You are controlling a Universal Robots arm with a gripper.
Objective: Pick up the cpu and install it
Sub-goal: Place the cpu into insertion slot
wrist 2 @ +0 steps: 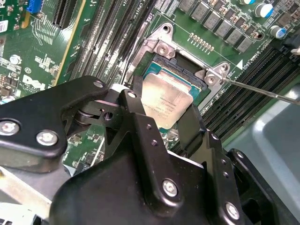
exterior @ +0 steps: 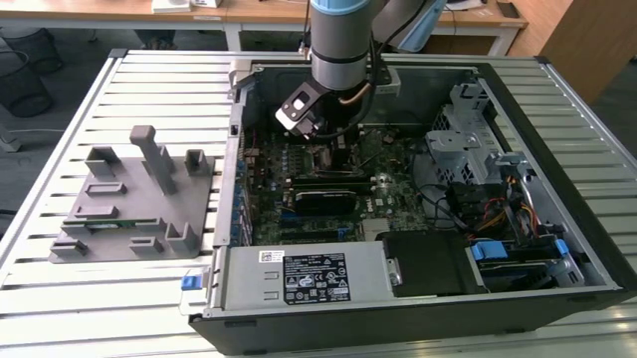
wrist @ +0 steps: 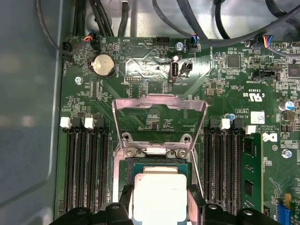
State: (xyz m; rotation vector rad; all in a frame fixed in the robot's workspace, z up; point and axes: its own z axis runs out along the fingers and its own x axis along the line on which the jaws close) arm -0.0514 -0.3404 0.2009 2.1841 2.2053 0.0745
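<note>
Nearly home: holds the cpu (wrist 2: 166,101) low in the open socket frame (wrist: 159,105) on the green motherboard (wrist: 84,98).
Clamps the gripper (wrist 2: 164,107) on two opposite edges of the flat, pale silvery square, using matte black fingers (wrist 2: 138,117). Shows pickup done and the chip lined up over its seat. Leaves full seating hard to judge, with the hinged bare-metal plate raised and the latching yet to do.

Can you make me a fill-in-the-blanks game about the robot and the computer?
The gripper grips the cpu by ____ of its sides.
The socket lid stands ____, not shut.
The plastic fixture beside the case is coloured ____.
Missing words: two, open, grey.
</note>
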